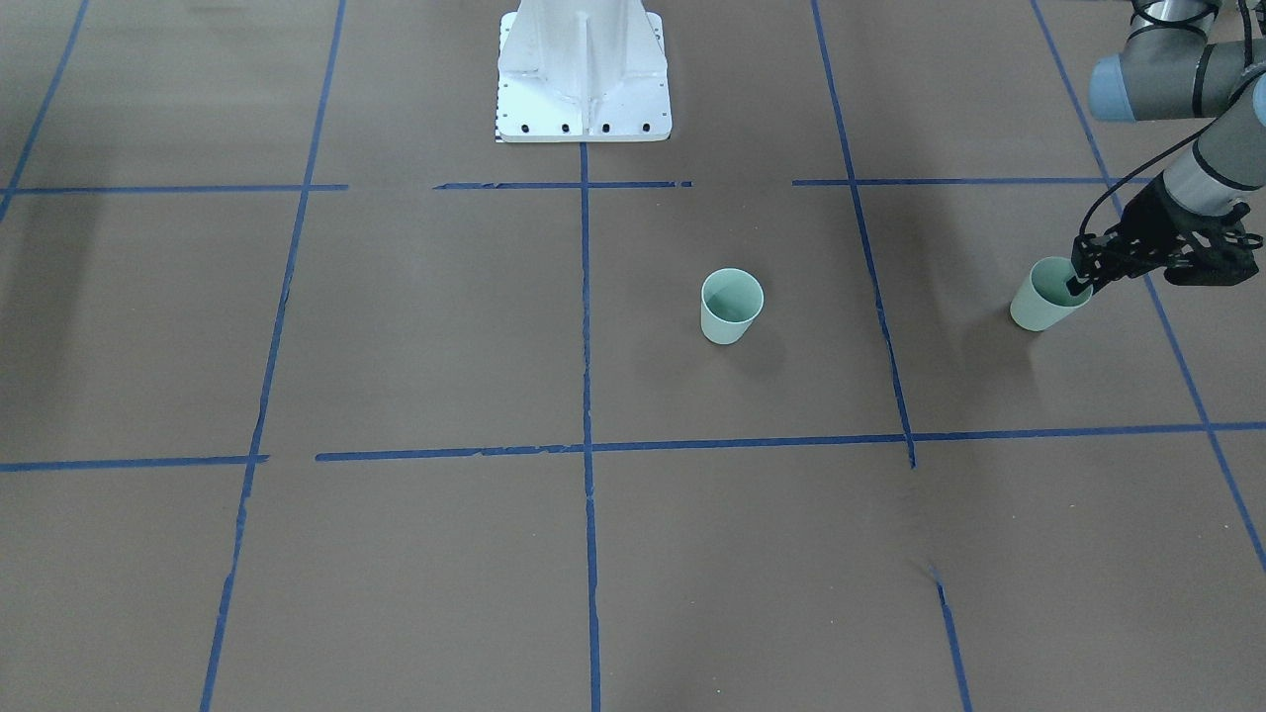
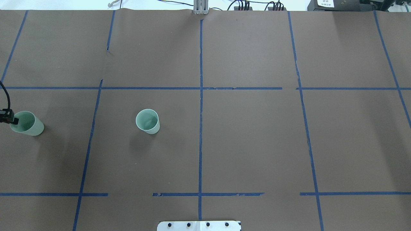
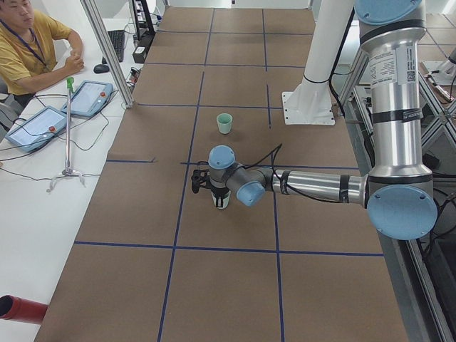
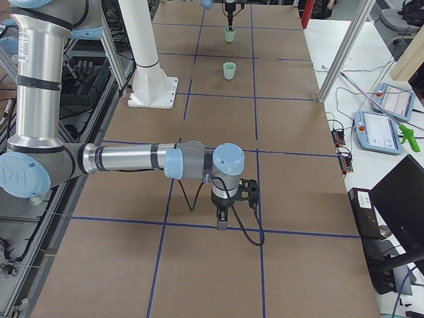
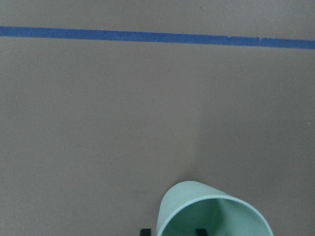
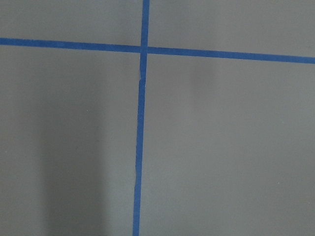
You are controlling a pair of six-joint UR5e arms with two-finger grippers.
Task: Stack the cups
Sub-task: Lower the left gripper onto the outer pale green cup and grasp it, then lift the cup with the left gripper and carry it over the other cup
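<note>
silver arms (image 3: 388, 107), pale-blue joint caps (image 3: 401, 212), black cables (image 2: 7, 98)

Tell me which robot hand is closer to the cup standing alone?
Left. The left hand is at the other cup, one square over from the lone cup. The right hand hangs far away at the table's opposite end.
</note>
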